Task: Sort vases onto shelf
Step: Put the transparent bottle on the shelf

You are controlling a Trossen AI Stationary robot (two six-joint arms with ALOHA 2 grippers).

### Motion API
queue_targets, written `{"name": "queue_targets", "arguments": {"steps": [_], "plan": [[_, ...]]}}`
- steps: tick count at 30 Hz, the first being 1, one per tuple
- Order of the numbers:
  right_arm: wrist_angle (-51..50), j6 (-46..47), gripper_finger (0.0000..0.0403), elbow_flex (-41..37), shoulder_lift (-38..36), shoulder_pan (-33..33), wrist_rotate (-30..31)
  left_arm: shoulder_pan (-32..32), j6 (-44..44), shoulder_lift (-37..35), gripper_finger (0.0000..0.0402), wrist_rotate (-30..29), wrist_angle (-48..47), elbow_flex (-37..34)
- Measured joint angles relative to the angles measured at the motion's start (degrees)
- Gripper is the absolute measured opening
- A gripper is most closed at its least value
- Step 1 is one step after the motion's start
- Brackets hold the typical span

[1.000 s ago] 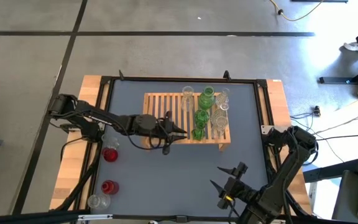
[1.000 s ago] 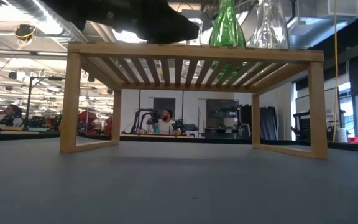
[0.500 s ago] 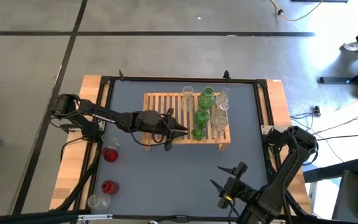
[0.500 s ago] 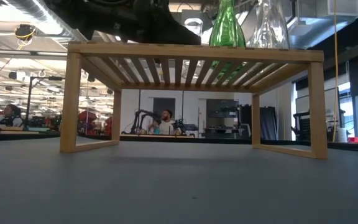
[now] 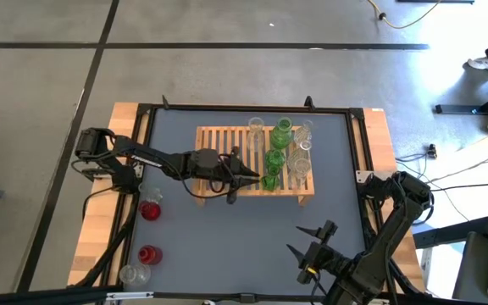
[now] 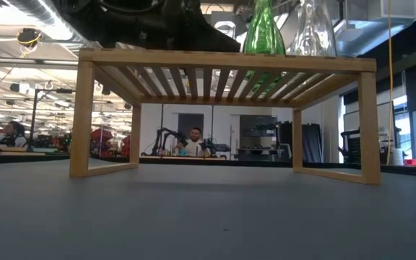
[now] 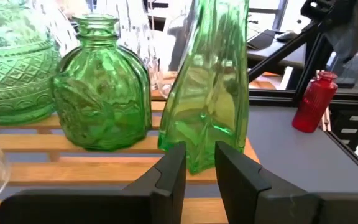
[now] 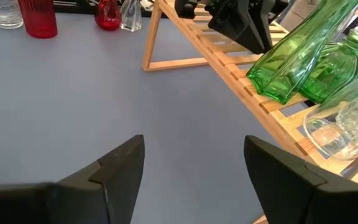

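Note:
The shelf (image 5: 227,157) is a low rack of light wood slats on the grey table. Green vases (image 5: 275,158) and clear vases (image 5: 302,165) stand on its right part. My left gripper (image 5: 255,178) reaches over the shelf from the left. It is open by a narrow gap, with its fingertips (image 7: 174,163) at the foot of the tall twisted green vase (image 7: 207,93). A round ribbed green vase (image 7: 101,93) stands beside that one. Two red vases (image 5: 150,209) and two clear vases (image 5: 132,274) stand on the table's left side. My right gripper (image 5: 312,246) waits wide open at the near right. My left gripper comes level from the table's left along the slats, and its fingertips stand right at the tall green vase's foot (image 7: 199,163). I cannot tell whether they touch it. The vase stands upright on the shelf.
The shelf's left half (image 5: 214,144) is bare slats under my left arm. A black frame (image 5: 358,152) runs around the table. Open grey surface (image 5: 244,237) lies between the shelf and the near edge. People sit in the room beyond (image 6: 186,141).
My left gripper has edged a little toward the table's right, closer to the tall green vase. The vases have stayed where they were.

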Motion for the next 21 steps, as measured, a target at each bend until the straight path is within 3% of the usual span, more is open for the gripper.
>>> {"name": "queue_targets", "arguments": {"steps": [21], "plan": [[-0.11,0.0,0.0264,0.0,0.0,0.0,-0.54,0.15,-0.11,0.76,0.0078,-0.13,4.24,0.0]]}}
